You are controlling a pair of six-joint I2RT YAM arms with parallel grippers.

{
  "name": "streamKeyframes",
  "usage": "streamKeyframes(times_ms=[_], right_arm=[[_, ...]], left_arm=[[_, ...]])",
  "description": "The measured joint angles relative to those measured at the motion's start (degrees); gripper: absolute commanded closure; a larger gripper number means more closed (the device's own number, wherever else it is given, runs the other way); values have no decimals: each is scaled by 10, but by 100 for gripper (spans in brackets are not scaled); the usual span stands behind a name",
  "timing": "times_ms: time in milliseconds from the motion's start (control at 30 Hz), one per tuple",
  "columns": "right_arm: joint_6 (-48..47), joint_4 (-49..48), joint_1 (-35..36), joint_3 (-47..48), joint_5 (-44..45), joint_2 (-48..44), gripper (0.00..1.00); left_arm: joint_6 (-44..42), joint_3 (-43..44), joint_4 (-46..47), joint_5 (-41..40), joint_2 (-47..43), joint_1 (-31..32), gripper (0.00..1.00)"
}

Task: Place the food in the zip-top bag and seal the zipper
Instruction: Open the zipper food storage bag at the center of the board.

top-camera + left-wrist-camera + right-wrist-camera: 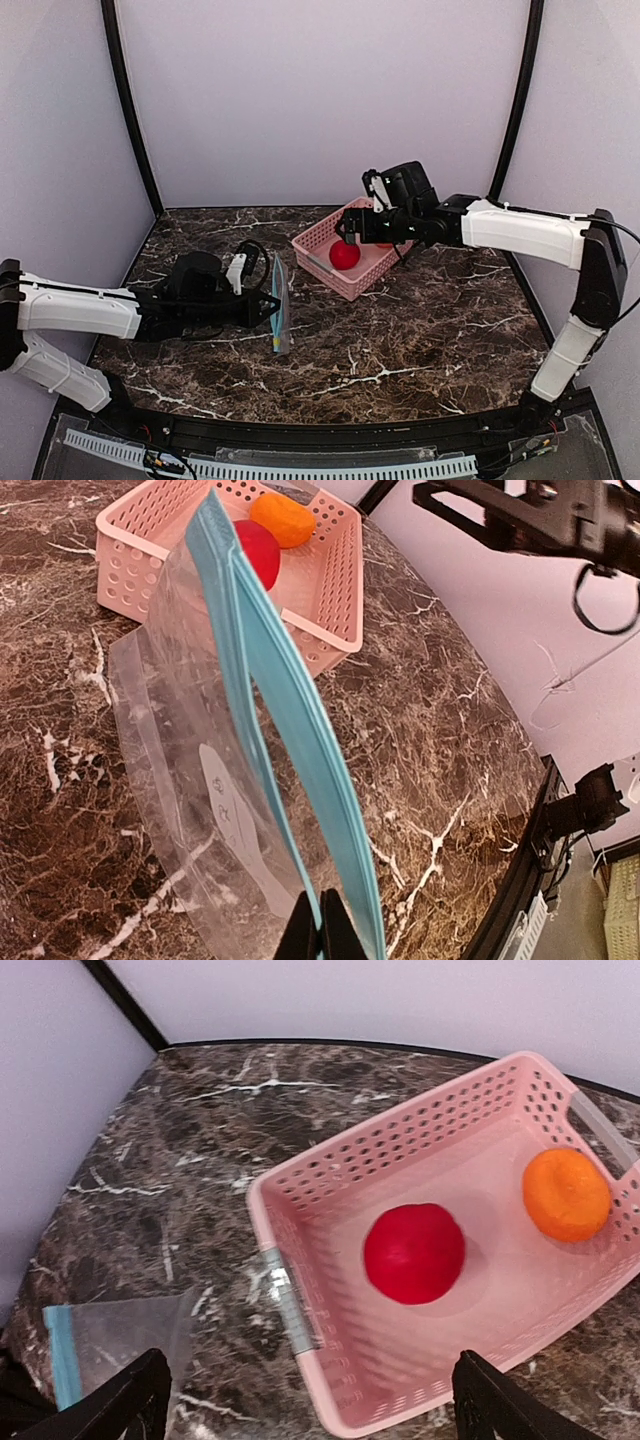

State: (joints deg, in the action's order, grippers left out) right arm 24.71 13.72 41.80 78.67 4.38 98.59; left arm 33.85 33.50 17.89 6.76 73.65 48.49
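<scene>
light: was bright, even, diffuse | shadows: fell soft under the red food (413, 1253) in the pink basket (330, 1175) | glare: pale sheen showed on the zip-top bag (170, 730)

1. There are two toy foods: one red food (413, 1253) and one orange food (566, 1194).
2. There is one clear bag (170, 710).
3. One teal strip (290, 720) runs along the bag's edge.
4. The bag carries one white label (225, 800).
5. There is one pink basket (400, 1150).
6. There are two robot arms: the left arm (80, 310) and the right arm (520, 230).
7. There are two pincers: the left pincer (322, 935) and the right pincer (350, 235).
8. There is one dark marbled counter (430, 330).
</scene>
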Motion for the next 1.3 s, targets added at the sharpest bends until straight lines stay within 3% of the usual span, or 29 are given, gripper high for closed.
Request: streamKeyframes(times_ms=[167, 400, 733, 1067, 1300], right_arm=[[42, -2, 81, -11, -23, -35, 9], [83, -1, 146, -5, -53, -3, 14], [101, 9, 169, 45, -30, 77, 18], [115, 57, 172, 88, 52, 126, 30], [118, 59, 172, 108, 35, 162, 38]], left_arm=[[5, 12, 1, -19, 9, 1, 99], [9, 22, 3, -34, 23, 12, 99], [14, 22, 3, -50, 27, 26, 99], [17, 22, 1, -88, 27, 33, 99], [23, 21, 24, -91, 27, 34, 99]])
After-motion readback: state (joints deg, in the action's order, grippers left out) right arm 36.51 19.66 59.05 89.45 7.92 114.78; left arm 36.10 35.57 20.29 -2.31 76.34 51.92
